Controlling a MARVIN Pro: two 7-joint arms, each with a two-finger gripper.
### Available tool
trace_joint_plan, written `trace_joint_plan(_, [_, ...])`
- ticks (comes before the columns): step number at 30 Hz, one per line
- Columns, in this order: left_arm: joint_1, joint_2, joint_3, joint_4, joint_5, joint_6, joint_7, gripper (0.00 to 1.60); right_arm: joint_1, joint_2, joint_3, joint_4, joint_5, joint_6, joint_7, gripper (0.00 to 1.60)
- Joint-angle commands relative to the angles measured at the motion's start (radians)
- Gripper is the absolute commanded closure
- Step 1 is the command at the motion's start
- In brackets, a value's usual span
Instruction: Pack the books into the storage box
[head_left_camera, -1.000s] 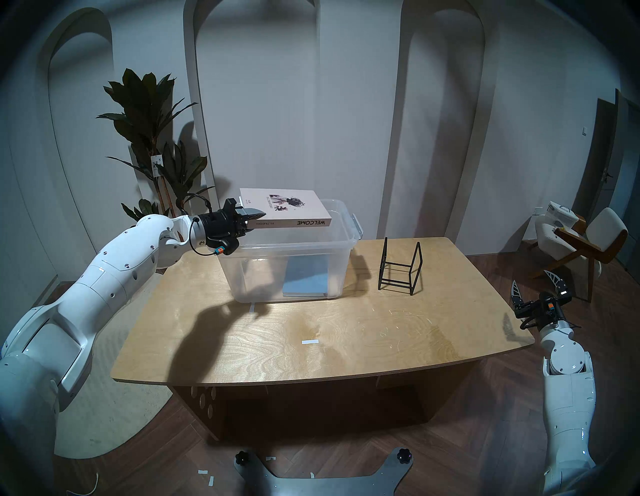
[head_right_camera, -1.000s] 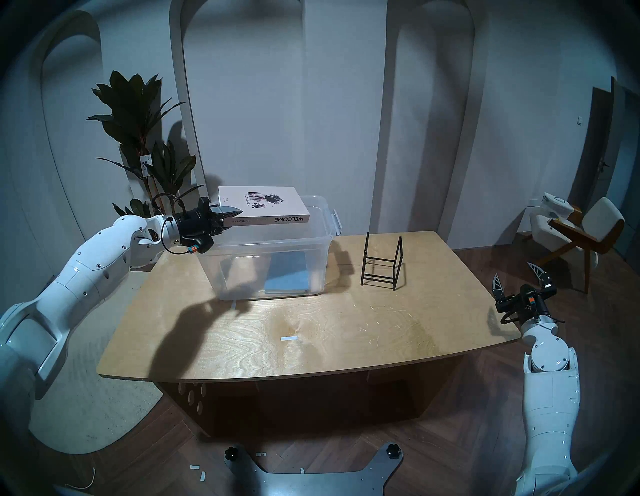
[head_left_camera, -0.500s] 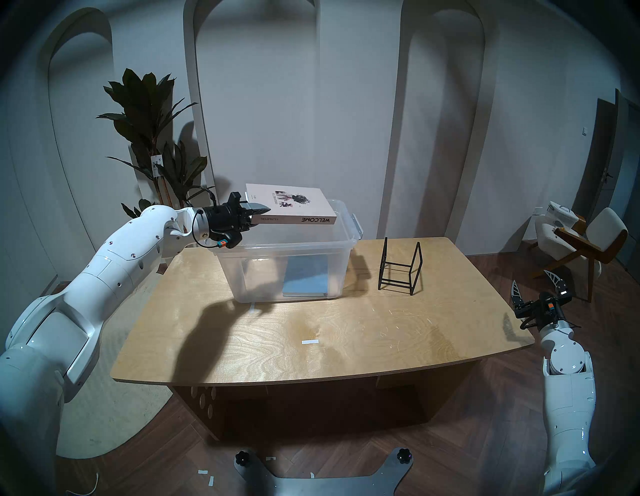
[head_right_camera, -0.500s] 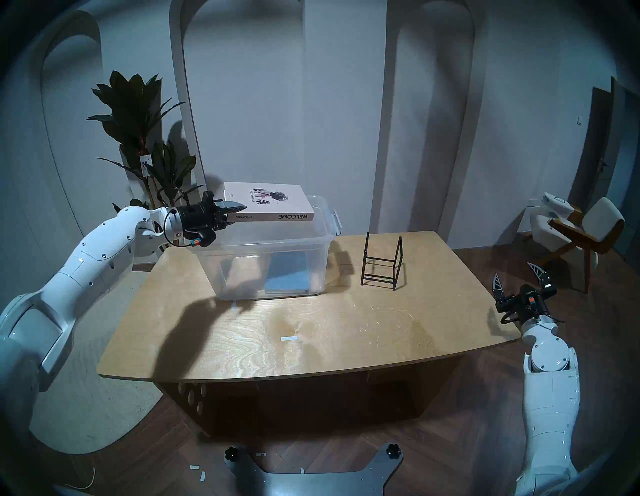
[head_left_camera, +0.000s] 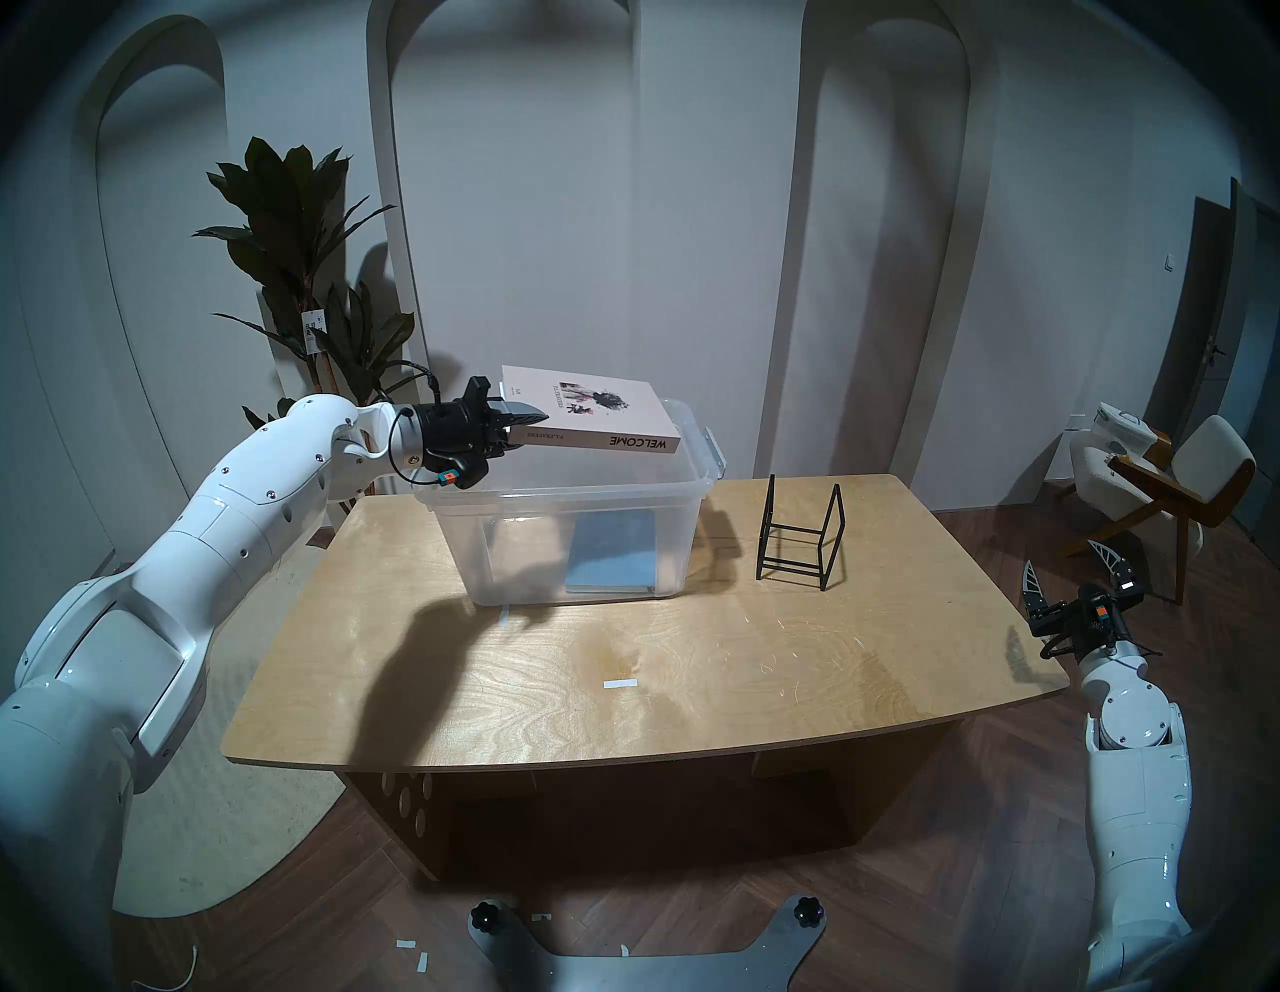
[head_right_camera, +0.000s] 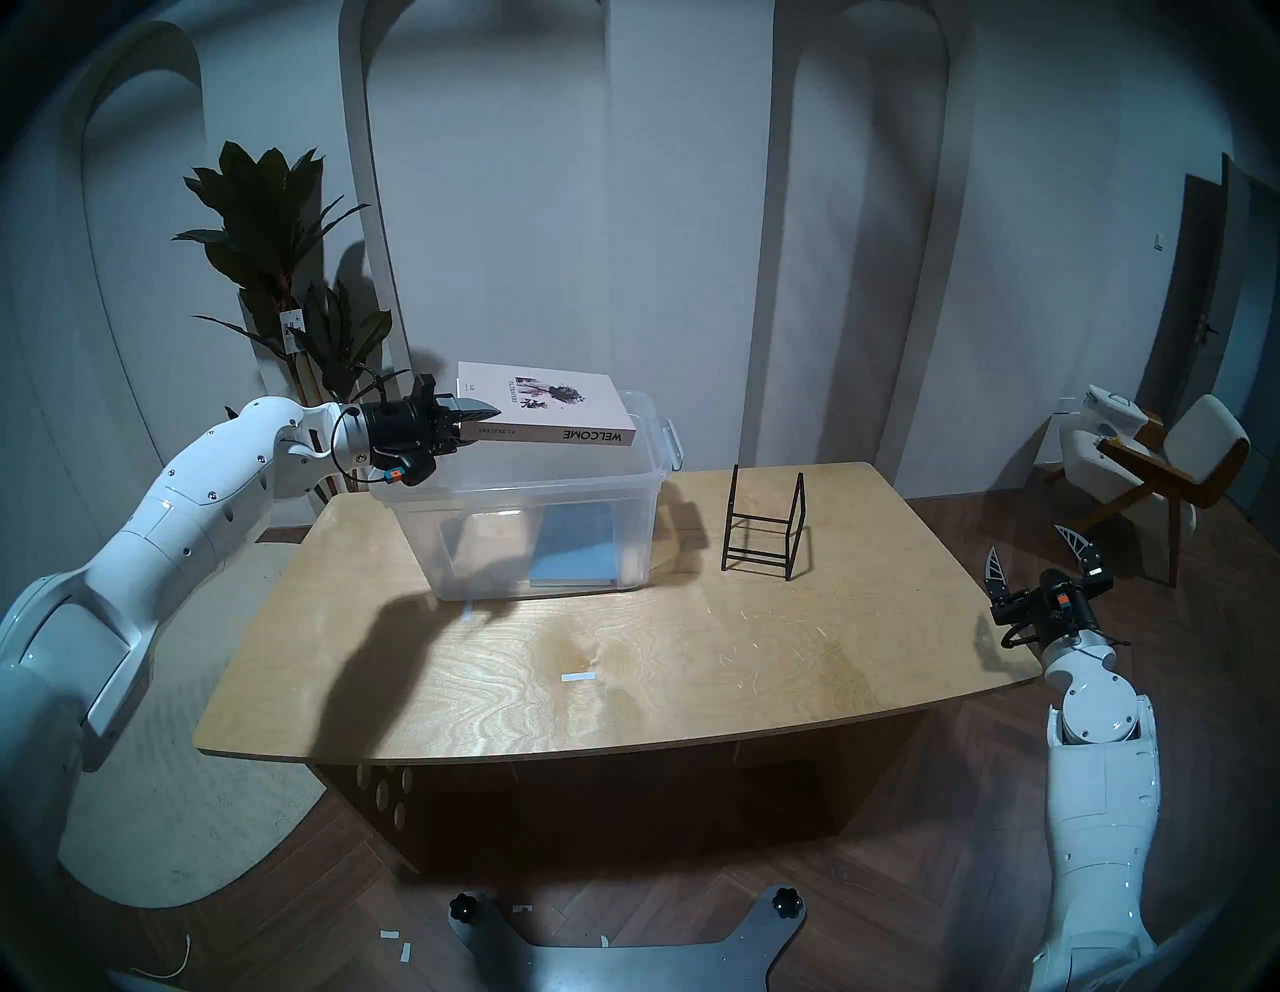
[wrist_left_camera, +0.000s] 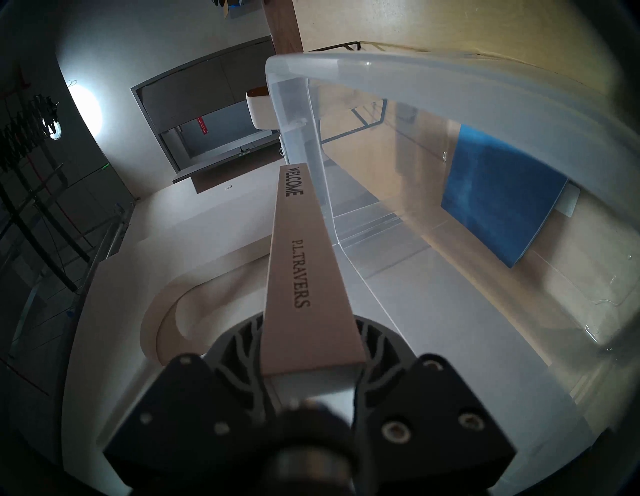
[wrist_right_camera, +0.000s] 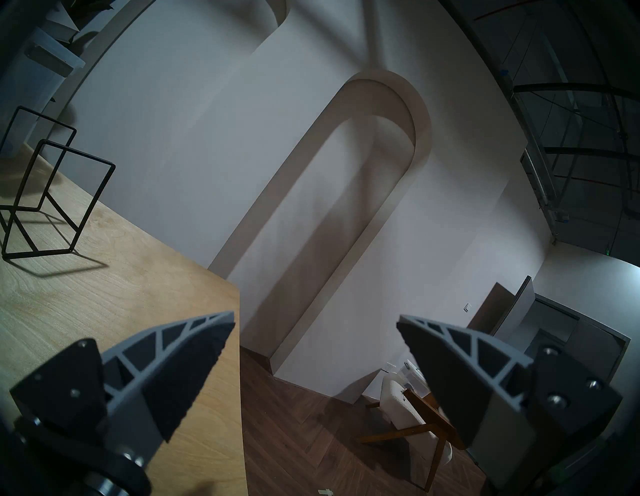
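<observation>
From where I stood, the job looked about half done. The storage box (head_left_camera: 575, 547) sat on the bench (head_left_camera: 692, 665) toward its far left corner, and the thin blue book (head_left_camera: 613, 554) already lay flat on the box's floor, against the end nearest the black wire rack (head_left_camera: 800, 537). The rack stood empty beside the box, toward the far right of the bench, apart from it.

The second book, the thick white one (head_left_camera: 596, 412) with WELCOME along its spine, was not in yet. The left gripper (head_left_camera: 516, 431) had it clamped by one short end, one finger over the cover and one under, so the book stuck out level above the box's open top, near the far rim, spine facing the bench's near edge. In the left wrist view, the spine (wrist_left_camera: 304, 263) ran straight out from between the closed fingers, with the clear box rim (wrist_left_camera: 450, 79) and the blue book (wrist_left_camera: 498, 197) off to one side below it.

The right gripper (head_left_camera: 1073, 578) hung off the bench's right edge, fingers spread wide and holding nothing; its wrist view showed only the bench corner, floor, wall and a chair between the fingers (wrist_right_camera: 180, 367).

To my eye what remained was letting the white book drop into the box from above the rim, and drawing the arm clear.
</observation>
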Motion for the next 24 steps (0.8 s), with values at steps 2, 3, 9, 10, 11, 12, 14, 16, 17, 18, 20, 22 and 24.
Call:
trace_joint_plan(2, [-0.039, -0.001, -0.028, -0.025, -0.042, -0.013, -0.042, 1.60, 0.006, 0.004, 0.002, -0.024, 0.002, -0.004, -0.001, 0.00])
trace_joint_plan(3, [-0.039, -0.003, -0.029, -0.024, -0.045, -0.014, -0.048, 1.60, 0.006, 0.004, 0.002, -0.024, 0.002, -0.004, -0.001, 0.00])
trace_joint_plan(9, [-0.058, -0.001, -0.032, -0.030, -0.021, -0.017, -0.035, 0.00, 0.006, 0.004, 0.002, -0.022, 0.002, -0.004, -0.001, 0.00])
trace_joint_plan(10, [-0.063, 0.000, -0.039, -0.036, -0.015, 0.002, -0.034, 0.00, 0.007, 0.004, 0.002, -0.022, 0.002, -0.005, -0.001, 0.00])
trace_joint_plan(11, [-0.073, 0.002, -0.039, -0.039, -0.009, 0.001, -0.037, 0.00, 0.007, 0.004, 0.002, -0.021, 0.002, -0.005, -0.001, 0.00])
trace_joint_plan(12, [-0.084, 0.009, -0.038, -0.048, 0.008, 0.006, -0.040, 0.00, 0.007, 0.005, 0.002, -0.020, 0.002, -0.005, -0.001, 0.00])
trace_joint_plan(14, [-0.099, 0.020, -0.041, -0.059, 0.017, 0.010, -0.050, 0.00, 0.008, 0.005, 0.001, -0.019, 0.002, -0.005, -0.001, 0.00])
trace_joint_plan(16, [-0.110, 0.035, -0.043, -0.078, 0.033, 0.013, -0.054, 0.00, 0.008, 0.005, 0.001, -0.019, 0.002, -0.005, -0.001, 0.00])
trace_joint_plan(17, [-0.112, 0.041, -0.047, -0.088, 0.040, 0.020, -0.050, 0.00, 0.008, 0.005, 0.001, -0.019, 0.002, -0.005, -0.001, 0.00])
trace_joint_plan(18, [-0.115, 0.046, -0.053, -0.100, 0.045, 0.028, -0.047, 0.00, 0.008, 0.005, 0.001, -0.019, 0.002, -0.005, -0.001, 0.00])
trace_joint_plan(20, [-0.120, 0.059, -0.066, -0.123, 0.056, 0.044, -0.035, 0.00, 0.008, 0.005, 0.001, -0.018, 0.002, -0.005, -0.001, 0.00])
trace_joint_plan(22, [-0.127, 0.070, -0.079, -0.144, 0.065, 0.058, -0.028, 0.00, 0.009, 0.005, 0.001, -0.018, 0.002, -0.006, -0.001, 0.00])
trace_joint_plan(24, [-0.130, 0.075, -0.100, -0.160, 0.062, 0.078, -0.013, 0.00, 0.009, 0.005, 0.001, -0.017, 0.002, -0.006, -0.001, 0.00])
